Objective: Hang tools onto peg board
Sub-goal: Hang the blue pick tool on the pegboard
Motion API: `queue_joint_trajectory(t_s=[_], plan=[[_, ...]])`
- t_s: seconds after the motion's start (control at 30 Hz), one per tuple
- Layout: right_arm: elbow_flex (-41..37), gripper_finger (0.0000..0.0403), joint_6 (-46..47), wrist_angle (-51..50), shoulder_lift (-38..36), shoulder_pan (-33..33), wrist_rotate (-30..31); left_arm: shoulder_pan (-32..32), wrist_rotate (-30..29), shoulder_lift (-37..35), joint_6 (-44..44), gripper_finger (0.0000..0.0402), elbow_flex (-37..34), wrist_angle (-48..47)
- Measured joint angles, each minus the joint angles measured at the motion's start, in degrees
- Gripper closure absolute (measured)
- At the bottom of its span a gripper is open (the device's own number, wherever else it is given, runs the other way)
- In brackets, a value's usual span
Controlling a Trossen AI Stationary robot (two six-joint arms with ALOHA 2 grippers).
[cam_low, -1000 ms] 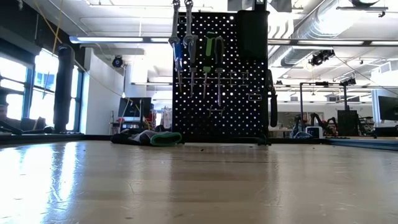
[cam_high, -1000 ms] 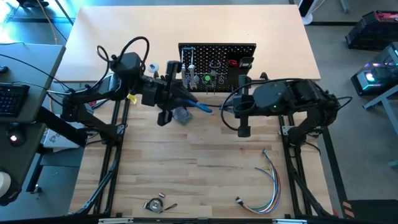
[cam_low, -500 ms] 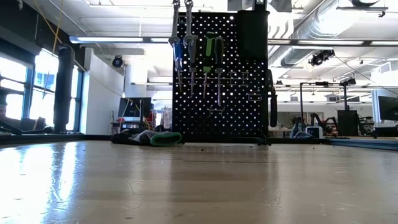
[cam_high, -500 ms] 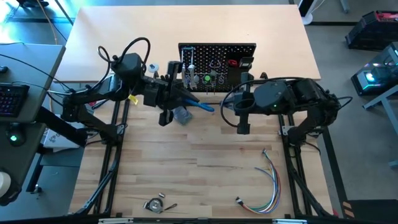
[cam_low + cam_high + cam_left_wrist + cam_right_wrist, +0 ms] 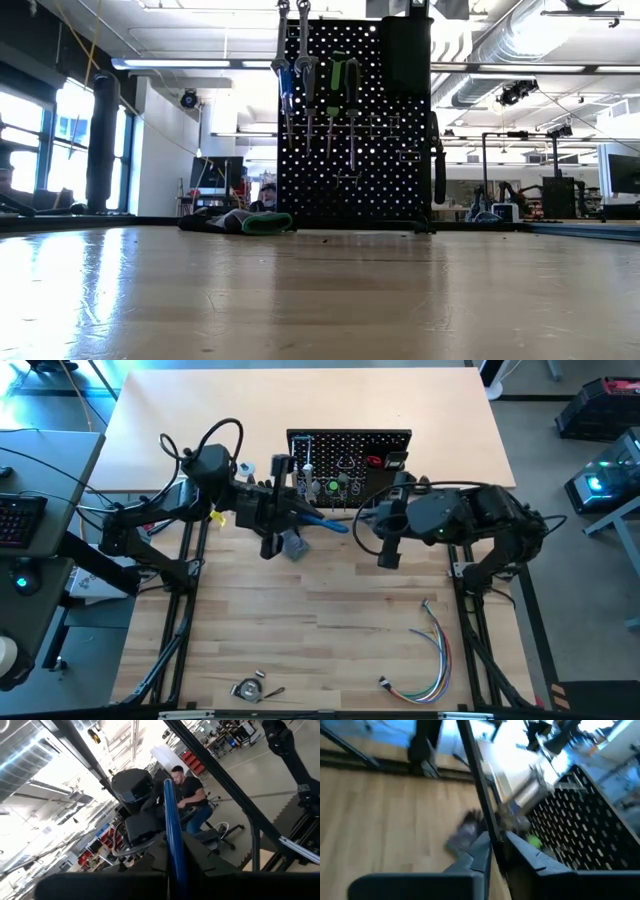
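Observation:
The peg board (image 5: 350, 465) stands upright at the far middle, with several tools (image 5: 340, 90) hanging on its hooks. In front of it, above the table, a blue-handled hex key (image 5: 328, 526) is held between both arms. My left gripper (image 5: 295, 518) comes from the left and is shut on the blue handle (image 5: 170, 815). My right gripper (image 5: 368, 520) comes from the right. Its fingers stand a little apart on either side of the key's thin dark shaft (image 5: 477, 775). My left gripper pinches the blue handle's near end (image 5: 174, 851) between its two fingers, coming about level from the table's left. The handle runs on forward out of the fingers toward the right arm, lifted clear of the table. My right gripper has the thin shaft (image 5: 493, 836) between its fingertips; I cannot tell whether they touch it.
A dark glove (image 5: 292, 546) lies on the table below the hex key, in front of the board. A bundle of coloured wires (image 5: 435, 650) lies near right, and a small metal item (image 5: 250, 688) at the near edge. A seated person (image 5: 192, 795) shows beyond the table.
My right gripper has tipped and turned a little, its wrist swinging slightly toward the peg board. The hex key has stayed lifted in front of the board, its free end shifting slightly toward the table's right.

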Motion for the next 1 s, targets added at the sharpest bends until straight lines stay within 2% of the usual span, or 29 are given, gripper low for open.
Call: queue_joint_trajectory(t_s=[0.3, 0.43, 0.63, 0.77, 1.0], plan=[[-0.15, 0.0275, 3.67, -6.50, -0.04, 0.04, 4.23, 0.68, -0.78, -0.80, 0.65, 0.0392, 0.63, 1.14], [-0.15, 0.0249, 6.53, -9.03, -0.31, 0.11, 5.37, 1.81, -2.89, -0.72, 0.15, 0.0392, 0.57, 0.48], [-0.15, 0.0236, 15.50, -15.89, -1.22, 1.30, 1.89, 4.66, -4.47, 0.75, -1.55, 0.0392, 0.57, 1.54], [-0.15, 0.0235, 19.38, -15.34, -1.22, 3.79, -3.04, 8.23, -4.71, 2.58, -7.41, 0.0392, 0.52, 5.63], [-0.13, 0.0235, 22.86, -15.32, -0.20, 8.12, -3.26, 13.47, -3.46, 6.53, -14.50, 0.0392, 0.52, 11.48]])
